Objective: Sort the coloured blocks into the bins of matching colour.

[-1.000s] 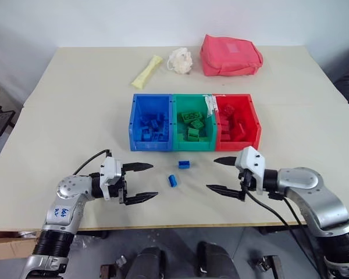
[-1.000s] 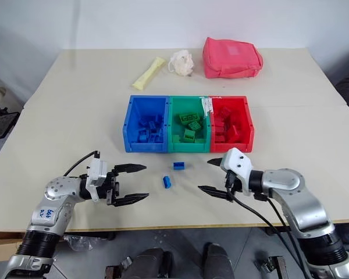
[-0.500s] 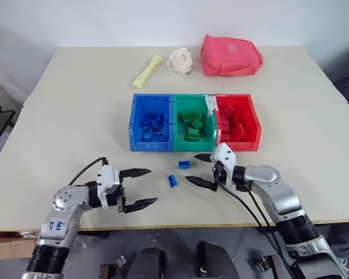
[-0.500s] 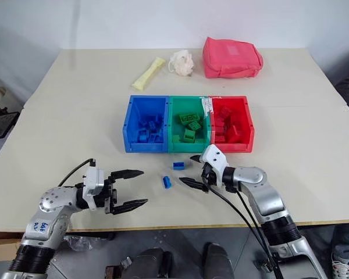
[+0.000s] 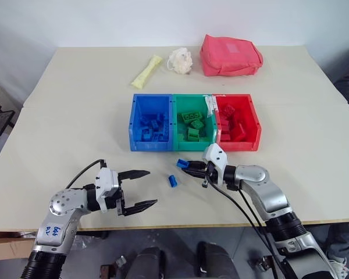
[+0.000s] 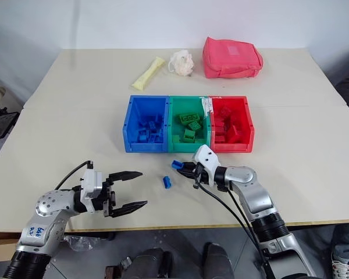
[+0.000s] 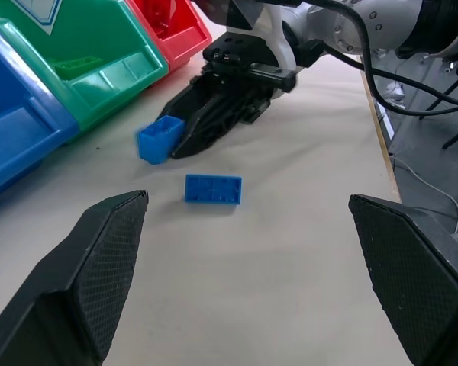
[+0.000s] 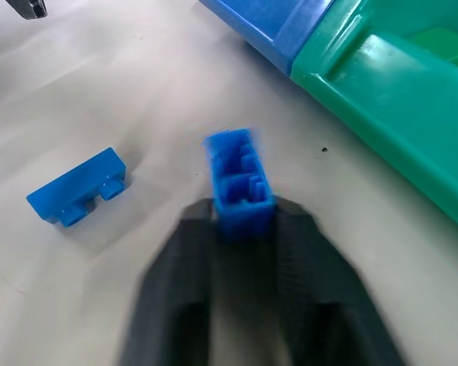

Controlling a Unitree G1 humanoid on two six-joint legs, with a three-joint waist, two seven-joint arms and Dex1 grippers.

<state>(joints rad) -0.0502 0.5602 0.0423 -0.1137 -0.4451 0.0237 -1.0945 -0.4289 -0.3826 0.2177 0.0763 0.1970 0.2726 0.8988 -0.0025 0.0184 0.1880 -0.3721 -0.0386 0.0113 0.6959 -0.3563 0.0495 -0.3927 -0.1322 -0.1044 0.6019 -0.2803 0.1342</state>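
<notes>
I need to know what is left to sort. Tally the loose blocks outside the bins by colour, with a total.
Blue: 2, one gripped in the right hand as blue block, one lying on the table as second blue block
Green: 0
Red: 0
Total: 2

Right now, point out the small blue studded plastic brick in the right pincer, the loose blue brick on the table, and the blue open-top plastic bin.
Small blue studded plastic brick in the right pincer (image 8: 239,177): right wrist view, its hollow underside.
Loose blue brick (image 7: 213,189): left wrist view, its top face.
Blue open-top plastic bin (image 5: 149,145): left eye view, its near wall.

Glossy plastic bins (image 5: 195,145), matt table (image 5: 75,116)
</notes>
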